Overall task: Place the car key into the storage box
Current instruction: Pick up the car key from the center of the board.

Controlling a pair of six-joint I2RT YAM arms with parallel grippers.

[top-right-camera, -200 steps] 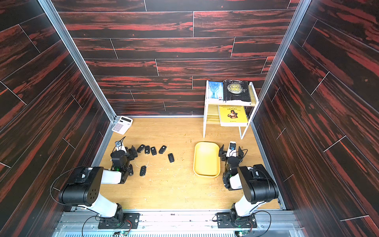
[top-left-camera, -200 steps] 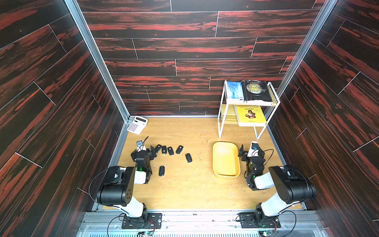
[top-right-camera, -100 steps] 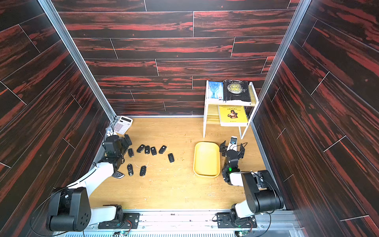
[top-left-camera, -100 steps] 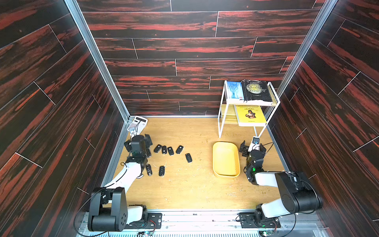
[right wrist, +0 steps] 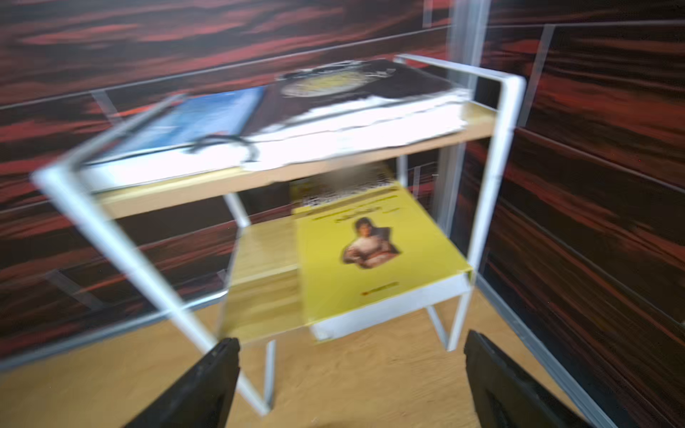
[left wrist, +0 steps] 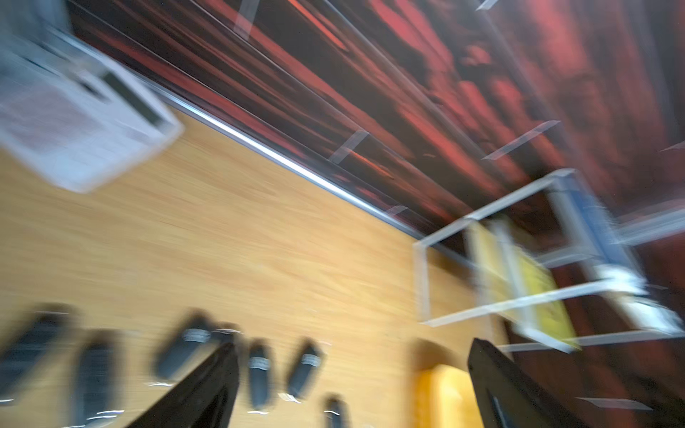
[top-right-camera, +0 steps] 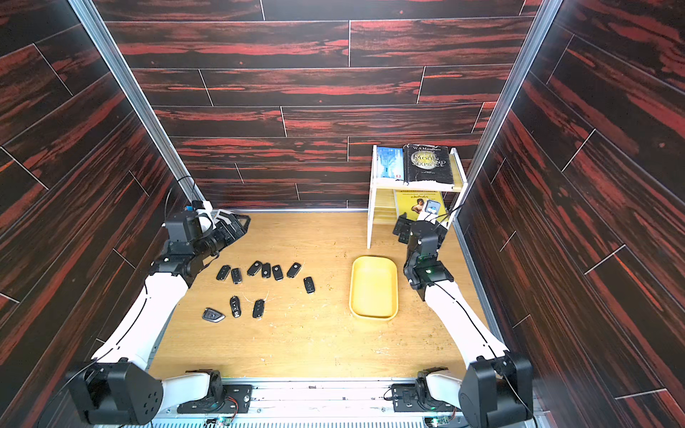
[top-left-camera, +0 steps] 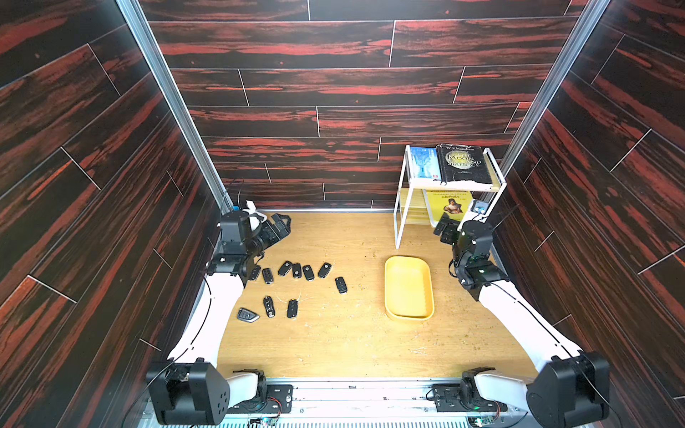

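Car keys (top-left-camera: 308, 272) lay loose on the wooden table (top-left-camera: 333, 344), ten of them as far as you could count in both top views. All sat well to the left of the storage box (top-left-camera: 407, 289), which was empty. The nearest key (top-left-camera: 341, 285) lay apart from the row, between it and the box. None of them looked to have shifted over the last second. What had changed was your arms. A second earlier both were folded low, the left gripper over the left end of the keys and the right gripper just beside the box's right rim; by this moment both had unfolded and lifted. The left gripper (top-left-camera: 280, 229) hung over the table's back-left corner, beyond the keys, its claw spread wide and holding nothing. Its wrist view, smeared by motion, showed the spread fingers (left wrist: 207, 385), the keys below and a white calculator (left wrist: 74, 122). The right gripper (top-left-camera: 446, 230) stood in front of the white rack (top-left-camera: 415, 211) with its books (top-left-camera: 459, 163), past the box's far end, likewise spread wide and empty. By my reading you had only left the rest pose. No key had been gripped, and the left arm, being closer, would have to come back and descend onto one.
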